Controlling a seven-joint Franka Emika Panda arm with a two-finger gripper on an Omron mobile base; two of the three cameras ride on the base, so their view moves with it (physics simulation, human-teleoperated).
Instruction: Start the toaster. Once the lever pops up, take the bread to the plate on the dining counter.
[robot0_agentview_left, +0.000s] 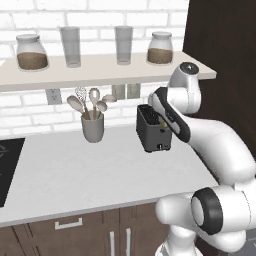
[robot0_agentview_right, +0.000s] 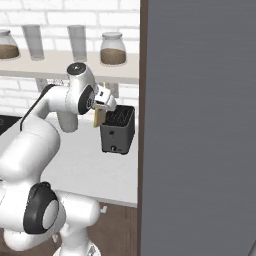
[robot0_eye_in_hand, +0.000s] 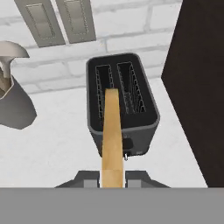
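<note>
the gripper (robot0_eye_in_hand: 112, 178) is clenched on the bread (robot0_eye_in_hand: 111, 135), a pale tan slice seen edge-on in the hand view, gripped at its near end between the two finger tips (robot0_eye_in_hand: 89, 179). the slice hangs clear above the toaster (robot0_eye_in_hand: 122, 103), over the left of its two top slots; both slots are bare. in the right base view the bread (robot0_agentview_right: 98, 116) hangs upright from the gripper (robot0_agentview_right: 102, 106), just beside the upper left corner of the toaster (robot0_agentview_right: 117, 131). the toaster (robot0_agentview_left: 152, 131) stands on the white counter (robot0_agentview_left: 90, 172) against the brick wall (robot0_agentview_left: 30, 112), beside a dark cabinet side (robot0_eye_in_hand: 197, 92). a grey utensil cup (robot0_agentview_left: 93, 126) stands to its left, apart from it. above, a shelf (robot0_agentview_left: 100, 70) carries two jars and two glasses.
</note>
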